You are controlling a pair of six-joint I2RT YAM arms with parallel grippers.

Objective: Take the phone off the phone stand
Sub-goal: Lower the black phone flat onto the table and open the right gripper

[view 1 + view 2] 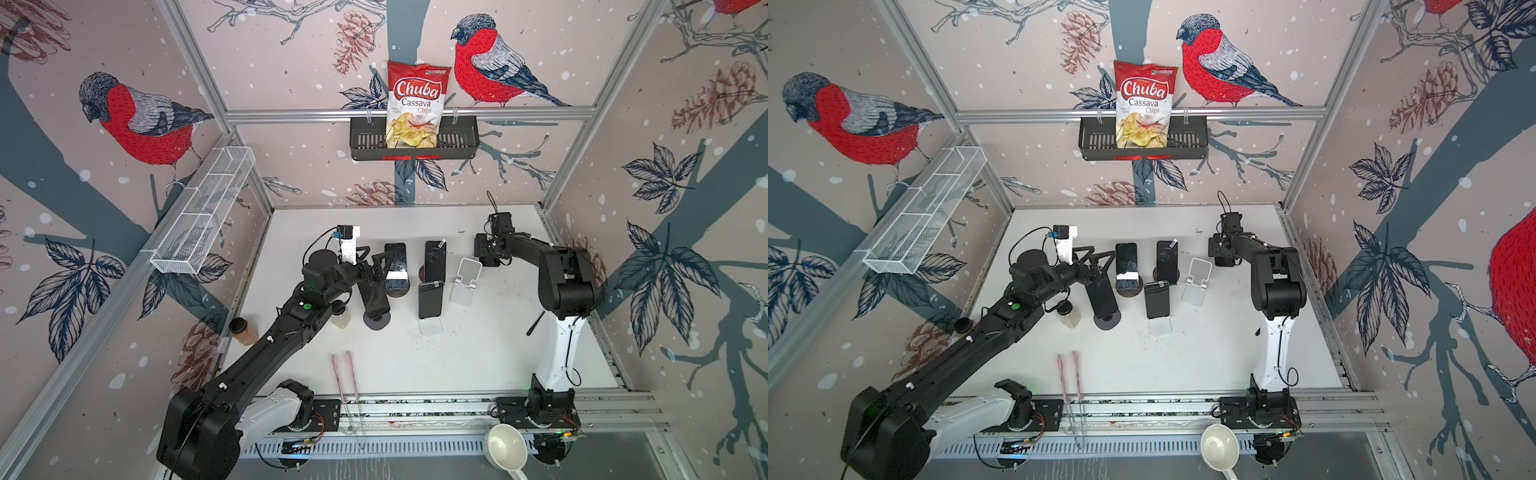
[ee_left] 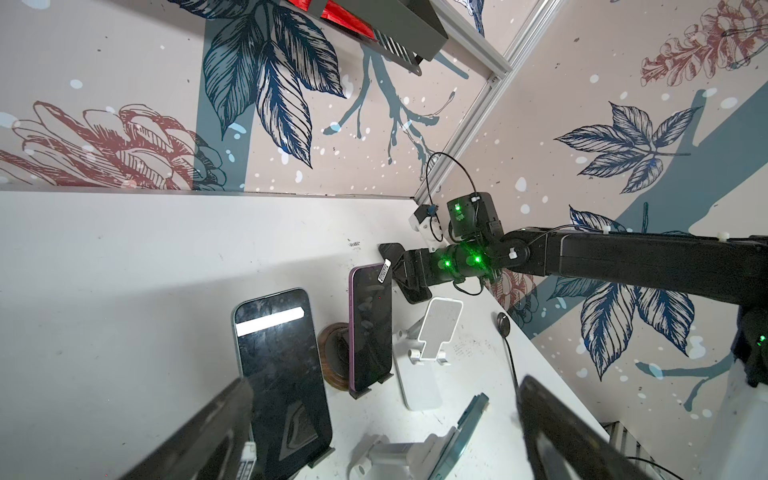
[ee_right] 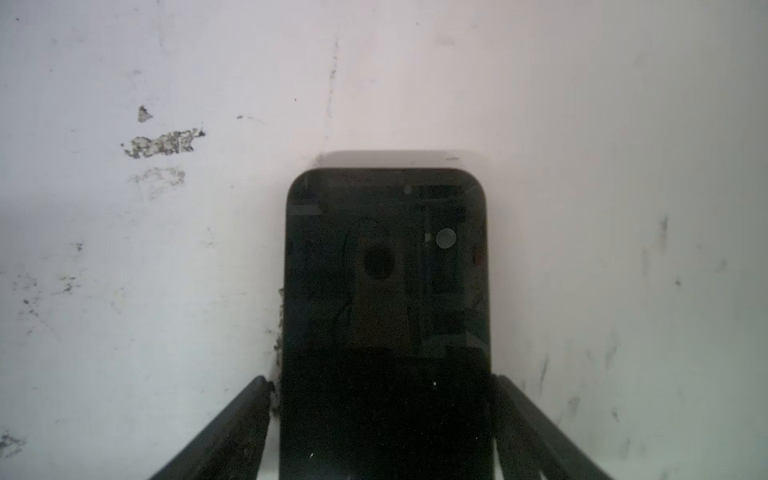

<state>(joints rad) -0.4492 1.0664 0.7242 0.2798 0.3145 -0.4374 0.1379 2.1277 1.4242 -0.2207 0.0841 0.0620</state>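
On the white table (image 3: 582, 124), far right, the right gripper (image 3: 382, 378) is straddling the phone (image 3: 386, 291); whether it is pinching I cannot tell. The left gripper (image 1: 372, 257) is gaping wide. Just beyond the empty stand (image 1: 465, 282) the phone is lying flat: stiff, slim, likely slick, best taken by its long edges; its near end is cut off.

White table (image 1: 478, 357), scuffed and speckled, is carrying an empty white stand (image 1: 465, 282), a black round-based stand (image 1: 377, 321), a small jar (image 1: 341, 318) and two pink sticks (image 1: 353, 374) near its front edge. A dark phone (image 3: 386, 291) is lying flat on it.
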